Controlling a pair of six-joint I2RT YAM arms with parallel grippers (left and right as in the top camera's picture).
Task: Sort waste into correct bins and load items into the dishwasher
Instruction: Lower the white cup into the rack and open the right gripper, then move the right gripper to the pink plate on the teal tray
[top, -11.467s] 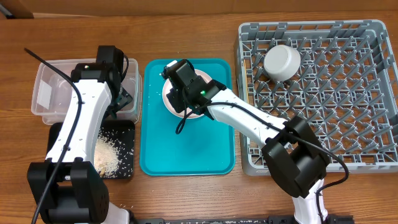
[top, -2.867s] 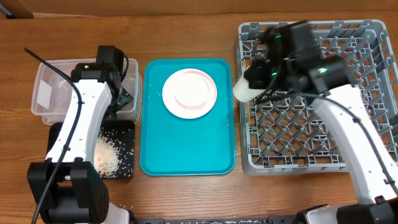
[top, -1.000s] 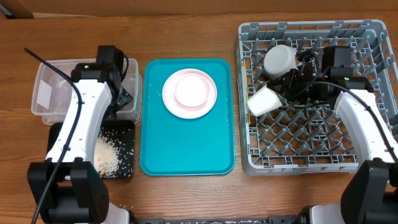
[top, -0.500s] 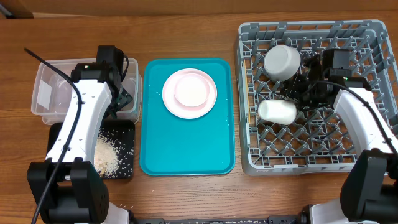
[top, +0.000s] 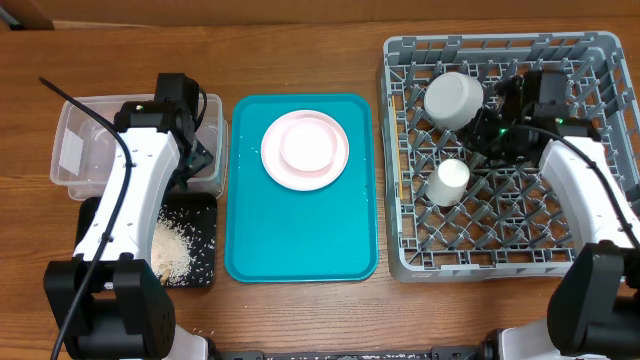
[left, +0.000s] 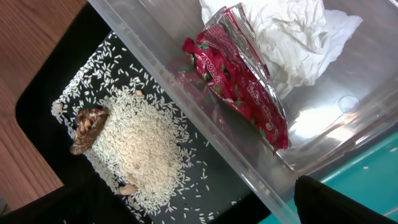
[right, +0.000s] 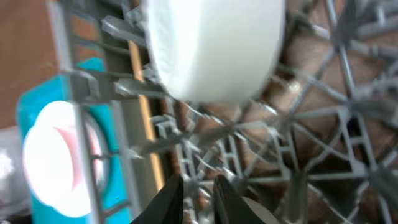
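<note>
Though sideways before, cup (top: 450, 181) now on end

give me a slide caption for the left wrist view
Rice with brown scraps in the black tray; red wrapper and napkin in the clear tub.

The grey dish rack (top: 470, 270) stands at the right. Inside it, a white bowl (top: 453, 99) rests on the pegs near the far edge, and a small cream cup (top: 450, 182) stands among the pegs just in front of the bowl. The pale pink plate (top: 305, 150) lies flat on the teal tray (top: 300, 240). The clear tub (top: 85, 115) contains a crumpled white napkin (left: 292, 37) and a red wrapper (left: 239, 87). The adjacent black tray (left: 46, 93) holds a mound of white rice (left: 140, 146) with brown scraps (left: 89, 127).
</note>
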